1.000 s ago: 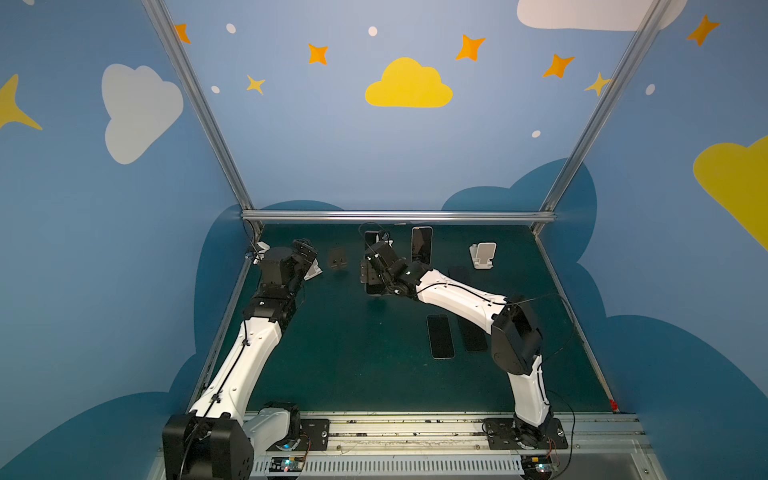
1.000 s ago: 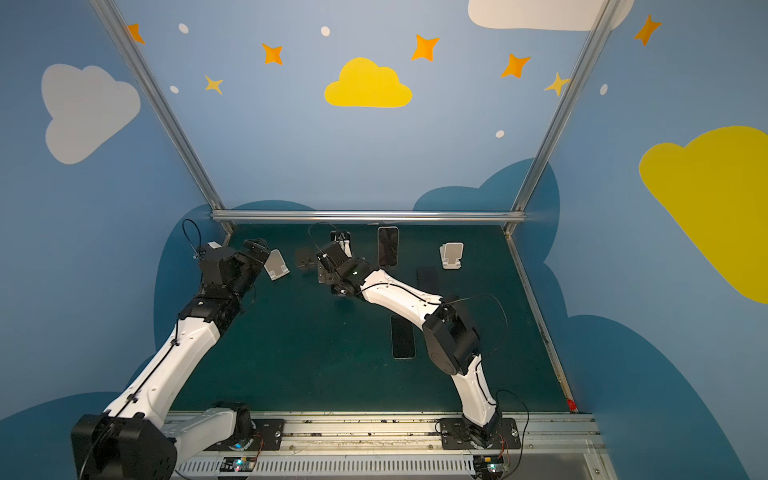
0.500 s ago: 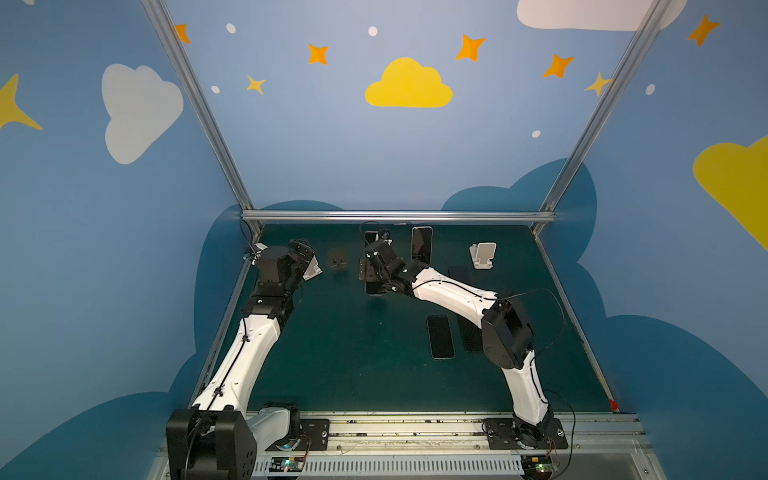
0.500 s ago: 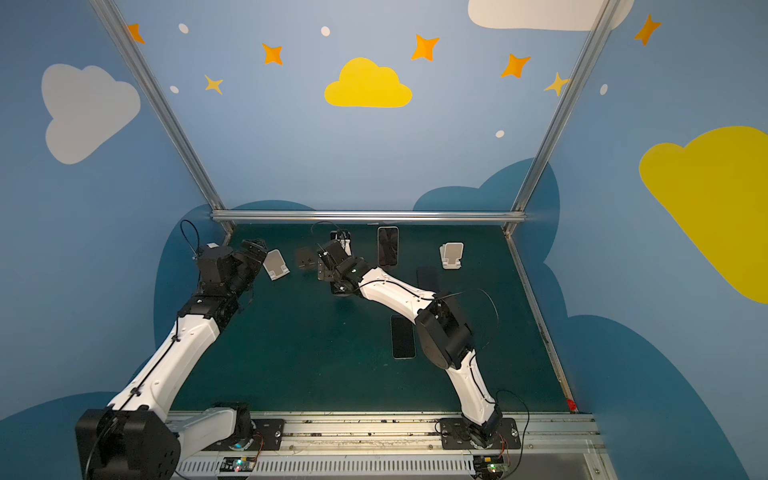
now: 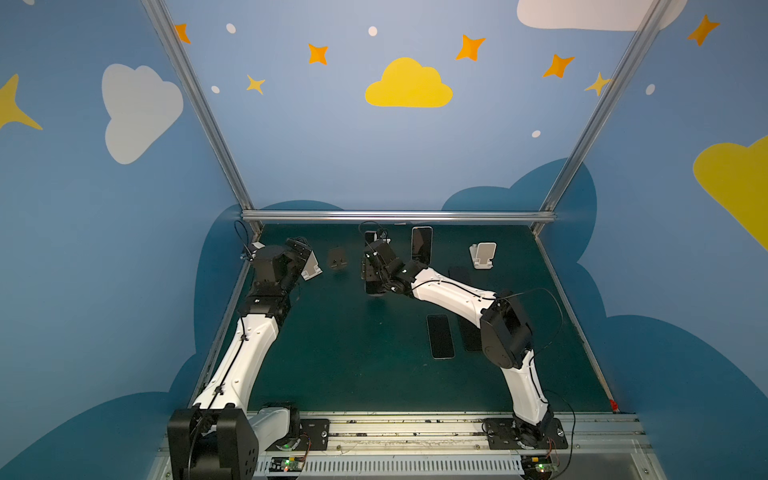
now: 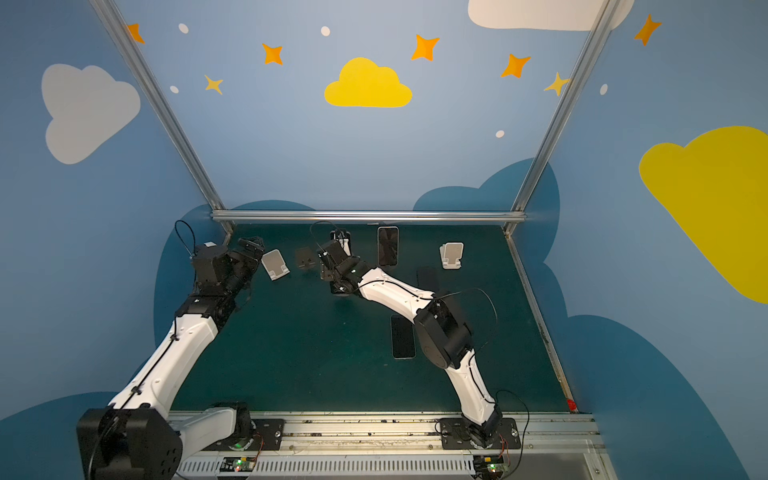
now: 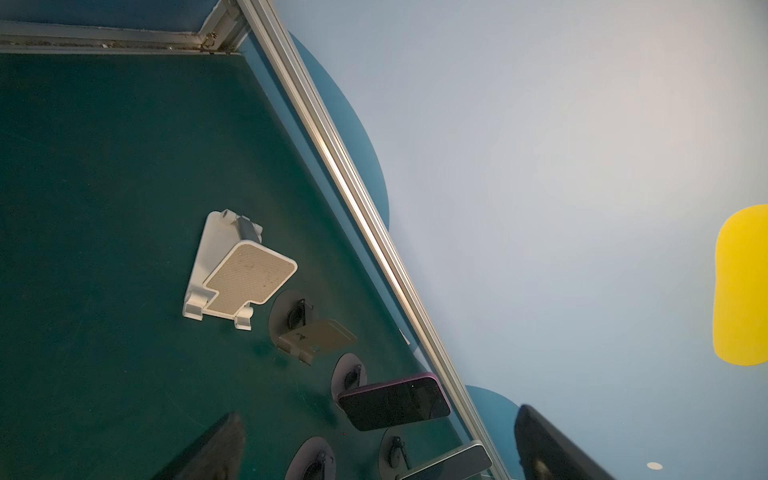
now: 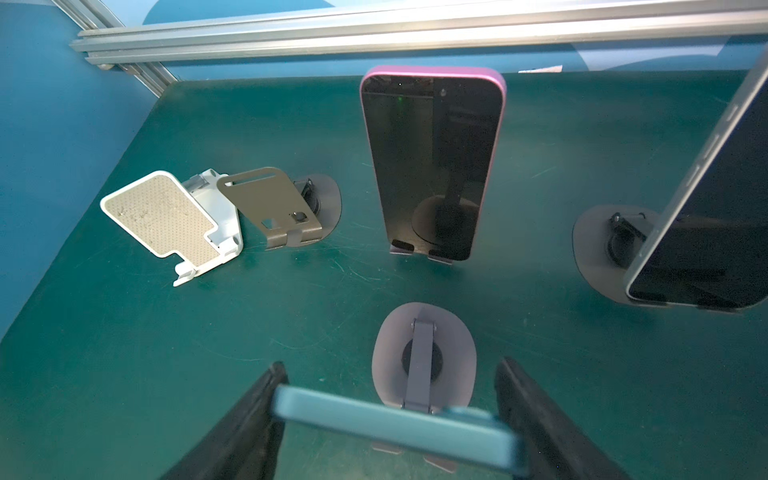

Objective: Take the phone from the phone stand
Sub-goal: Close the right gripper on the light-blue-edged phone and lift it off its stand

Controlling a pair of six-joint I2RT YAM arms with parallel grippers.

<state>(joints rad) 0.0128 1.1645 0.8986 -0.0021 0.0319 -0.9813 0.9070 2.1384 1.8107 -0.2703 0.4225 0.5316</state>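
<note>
Clamping between the fingers (image 8: 257,415) of the right gripper (image 8: 391,363) both side edges of the blue phone (image 8: 395,432), sitting on the grey stand (image 8: 424,357) at mid-table, and holding the left gripper (image 7: 378,415) wide apart.

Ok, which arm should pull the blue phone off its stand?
Right. The right gripper pinches the blue phone on its stand; the left gripper is open, empty, off by the white stand.
</note>
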